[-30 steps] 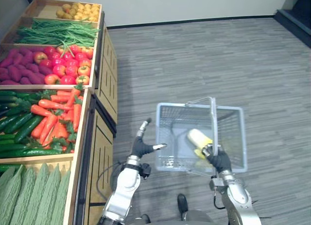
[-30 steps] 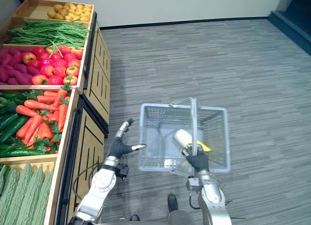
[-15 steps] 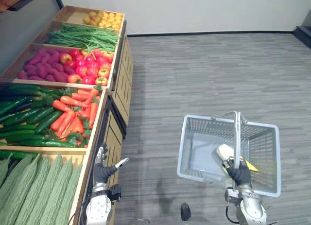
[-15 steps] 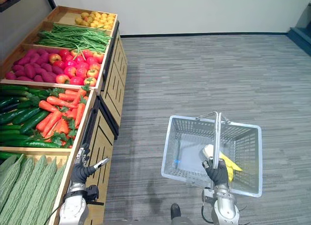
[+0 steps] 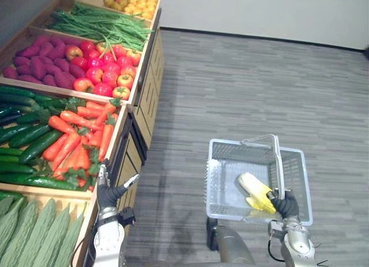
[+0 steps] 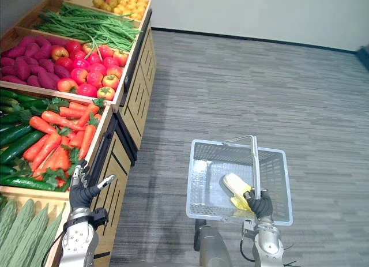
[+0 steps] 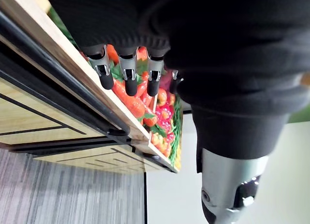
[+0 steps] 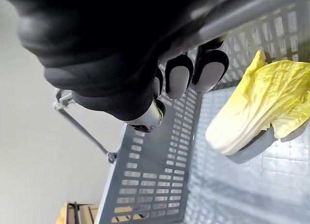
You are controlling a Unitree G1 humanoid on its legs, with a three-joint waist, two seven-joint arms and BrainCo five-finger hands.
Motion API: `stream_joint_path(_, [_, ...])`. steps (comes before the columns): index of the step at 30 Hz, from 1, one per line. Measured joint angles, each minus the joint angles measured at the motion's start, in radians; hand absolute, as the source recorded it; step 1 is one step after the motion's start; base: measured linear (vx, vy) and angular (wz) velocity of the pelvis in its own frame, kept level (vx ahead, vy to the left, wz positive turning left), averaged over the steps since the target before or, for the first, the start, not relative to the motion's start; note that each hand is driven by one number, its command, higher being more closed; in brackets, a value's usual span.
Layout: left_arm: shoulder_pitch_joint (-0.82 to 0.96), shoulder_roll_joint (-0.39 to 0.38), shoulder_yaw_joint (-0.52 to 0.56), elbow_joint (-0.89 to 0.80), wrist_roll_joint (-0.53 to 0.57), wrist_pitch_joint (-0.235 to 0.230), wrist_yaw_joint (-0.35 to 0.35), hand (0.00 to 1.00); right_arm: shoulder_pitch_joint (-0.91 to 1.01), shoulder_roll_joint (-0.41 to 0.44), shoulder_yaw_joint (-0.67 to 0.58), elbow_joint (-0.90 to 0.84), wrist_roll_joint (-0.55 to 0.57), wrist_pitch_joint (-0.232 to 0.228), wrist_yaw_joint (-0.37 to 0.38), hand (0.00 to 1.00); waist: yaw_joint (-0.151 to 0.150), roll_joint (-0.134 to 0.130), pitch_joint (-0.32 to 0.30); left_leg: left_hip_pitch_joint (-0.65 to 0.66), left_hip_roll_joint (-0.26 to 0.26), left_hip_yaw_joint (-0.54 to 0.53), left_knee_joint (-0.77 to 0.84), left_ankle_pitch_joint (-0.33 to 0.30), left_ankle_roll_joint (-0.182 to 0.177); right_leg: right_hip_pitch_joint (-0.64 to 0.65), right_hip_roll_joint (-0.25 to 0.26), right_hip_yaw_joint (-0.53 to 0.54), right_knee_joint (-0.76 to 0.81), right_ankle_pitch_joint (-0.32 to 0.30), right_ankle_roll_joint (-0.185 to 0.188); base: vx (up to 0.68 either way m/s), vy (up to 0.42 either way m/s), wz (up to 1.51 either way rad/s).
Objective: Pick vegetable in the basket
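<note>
A grey plastic basket (image 5: pixel 214 175) hangs over the floor to my right, my right hand (image 5: pixel 285 206) shut on its metal handle (image 5: pixel 278 163). The right wrist view shows the pale-tipped fingers (image 8: pixel 180 76) curled round that bar. A pale yellow cabbage (image 5: pixel 253 191) lies inside the basket (image 8: pixel 145 185), also seen from close as a cabbage (image 8: pixel 256 110) on the mesh floor. My left hand (image 5: pixel 107 191) stands open at the front edge of the carrot crate (image 5: pixel 118 141), fingers (image 7: pixel 127 75) straight and holding nothing, with carrots (image 7: pixel 131 101) just beyond them.
The wooden stand on my left holds carrots (image 5: pixel 75 146), cucumbers (image 5: pixel 23 139), ridged green gourds (image 5: pixel 34 235), apples (image 5: pixel 106 71), purple roots (image 5: pixel 37 65), green beans (image 5: pixel 104 25) and yellow produce (image 5: pixel 131 0). Grey floor lies around the basket.
The camera has shifted. My left hand has gone from beside the basket to the stand's front edge by the carrots. The right hand keeps hold of the handle.
</note>
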Motion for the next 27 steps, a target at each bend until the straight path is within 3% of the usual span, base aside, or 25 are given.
stream_joint_path(1, [0.000,0.000,-0.004,-0.001,-0.001,-0.002,-0.001,0.00,0.008,-0.002,0.008,-0.008,0.000,0.000,-0.001,1.00,0.002,-0.002,0.002,-0.061,0.020,0.012,0.142,0.116,0.008,0.056,-0.004,-0.016,-0.028,-0.020,-0.012,0.50,-0.239,0.44])
stream_joint_path(2, [0.001,0.000,-0.006,-0.002,-0.001,-0.004,-0.001,0.00,0.011,-0.003,0.011,-0.015,0.001,0.000,-0.002,1.00,0.007,-0.004,0.004,-0.102,0.042,0.028,0.224,0.187,0.012,0.099,0.000,-0.024,-0.058,-0.028,-0.013,0.41,-0.175,0.32])
stream_joint_path(3, [0.001,0.000,-0.011,-0.003,-0.002,-0.007,-0.001,0.00,0.010,0.001,0.012,-0.024,0.003,0.000,-0.008,1.00,0.015,-0.004,0.007,-0.158,0.084,0.067,0.336,0.184,0.017,0.153,0.009,-0.034,-0.107,-0.031,-0.017,0.48,-0.184,0.29])
stream_joint_path(4, [-0.003,0.000,-0.020,-0.006,-0.007,-0.009,-0.001,0.00,0.010,0.014,0.016,-0.046,0.004,-0.001,-0.024,1.00,0.027,0.003,0.004,-0.233,0.118,0.116,0.424,0.137,0.031,0.218,0.011,-0.051,-0.161,-0.032,-0.020,0.43,-0.146,0.32])
stream_joint_path(5, [0.001,0.000,-0.026,-0.018,-0.017,-0.009,-0.001,0.00,0.012,0.018,0.009,-0.067,0.007,-0.002,-0.038,1.00,0.040,-0.010,0.011,-0.294,0.137,0.163,0.438,0.091,0.031,0.274,0.006,-0.062,-0.208,-0.032,-0.020,0.42,-0.129,0.37])
stream_joint_path(7, [0.001,-0.001,-0.025,-0.031,-0.020,-0.009,-0.001,0.00,0.012,0.022,0.004,-0.092,0.024,-0.004,-0.041,1.00,0.044,-0.010,0.012,-0.356,0.140,0.244,0.362,0.041,0.035,0.356,-0.010,-0.108,-0.273,-0.034,-0.018,0.44,-0.047,0.55])
stream_joint_path(9, [0.000,-0.001,-0.026,-0.034,-0.020,-0.010,-0.001,0.00,0.011,0.017,-0.022,-0.091,0.034,-0.016,-0.044,1.00,0.041,-0.009,0.012,-0.382,0.132,0.383,0.187,0.046,0.040,0.418,-0.030,-0.160,-0.301,-0.059,0.014,0.37,0.050,0.77])
stream_joint_path(10, [0.001,0.001,-0.028,-0.044,-0.019,-0.011,-0.001,0.00,0.017,0.013,-0.043,-0.088,0.040,-0.020,-0.048,1.00,0.038,0.010,0.007,-0.382,0.132,0.516,0.042,0.105,0.091,0.446,-0.024,-0.194,-0.296,-0.088,0.040,0.35,0.097,1.22])
stream_joint_path(11, [-0.006,0.019,-0.024,-0.043,-0.019,-0.011,-0.001,0.00,0.017,0.029,-0.063,-0.059,0.042,-0.022,-0.059,1.00,0.028,-0.006,-0.011,-0.343,0.105,0.587,-0.012,0.077,0.139,0.461,-0.051,-0.227,-0.285,-0.126,0.059,0.34,0.113,1.29])
stream_joint_path(13, [-0.022,0.027,-0.016,-0.044,-0.018,-0.012,0.001,0.00,-0.004,0.032,-0.100,-0.004,0.043,-0.022,-0.063,1.00,0.037,-0.026,-0.010,-0.326,0.061,0.634,-0.085,0.045,0.193,0.457,-0.070,-0.245,-0.267,-0.138,0.070,0.30,0.135,1.05])
stream_joint_path(15, [-0.010,0.023,0.003,-0.044,-0.018,-0.011,0.001,0.00,-0.046,0.033,-0.111,0.064,0.040,-0.014,-0.062,1.00,0.040,-0.042,-0.002,-0.286,0.002,0.625,-0.151,0.017,0.208,0.468,-0.101,-0.245,-0.224,-0.155,0.085,0.28,0.156,0.80])
stream_joint_path(17, [0.023,0.017,0.006,-0.044,-0.017,-0.009,0.000,0.00,-0.053,0.033,-0.118,0.160,0.038,-0.008,-0.061,1.00,0.034,-0.058,0.009,-0.198,-0.078,0.561,-0.229,0.001,0.197,0.452,-0.168,-0.261,0.032,-0.169,0.103,0.33,0.148,1.06])
stream_joint_path(19, [0.022,0.032,0.007,-0.049,-0.015,-0.008,0.003,0.00,-0.043,0.041,-0.118,0.195,0.039,0.009,-0.061,1.00,0.022,-0.060,0.010,-0.142,-0.117,0.489,-0.257,-0.009,0.197,0.353,-0.224,-0.206,0.338,-0.121,0.033,0.34,0.042,1.26])
stream_joint_path(20, [0.017,0.045,0.000,-0.059,-0.011,-0.007,0.010,0.00,-0.022,0.050,-0.114,0.195,0.040,0.022,-0.059,1.00,0.001,-0.067,0.010,-0.125,-0.128,0.420,-0.260,-0.018,0.203,0.256,-0.201,-0.089,0.481,-0.175,0.030,0.27,-0.067,1.36])
stream_joint_path(23, [0.019,0.056,0.000,-0.089,0.001,-0.004,0.014,0.00,-0.013,0.066,-0.113,0.188,0.041,0.025,-0.058,1.00,-0.001,-0.070,0.013,-0.094,-0.128,0.342,-0.269,-0.027,0.190,0.132,-0.126,0.069,0.445,-0.223,0.037,0.32,-0.142,1.09])
stream_joint_path(26, [0.001,0.053,-0.018,-0.093,0.002,-0.002,0.018,0.00,0.015,0.075,-0.114,0.172,0.057,0.025,-0.061,1.00,-0.007,-0.073,0.013,-0.073,-0.112,0.238,-0.246,-0.048,0.153,0.068,-0.048,0.249,0.243,-0.228,0.052,0.32,-0.259,1.25])
stream_joint_path(27, [0.005,0.065,-0.018,-0.112,0.002,-0.002,0.025,0.00,0.068,0.077,-0.120,0.162,0.070,0.024,-0.073,1.00,-0.014,-0.112,0.005,-0.089,-0.123,0.194,-0.202,-0.086,0.102,0.077,-0.060,0.302,0.079,-0.105,0.051,0.20,-0.230,1.26])
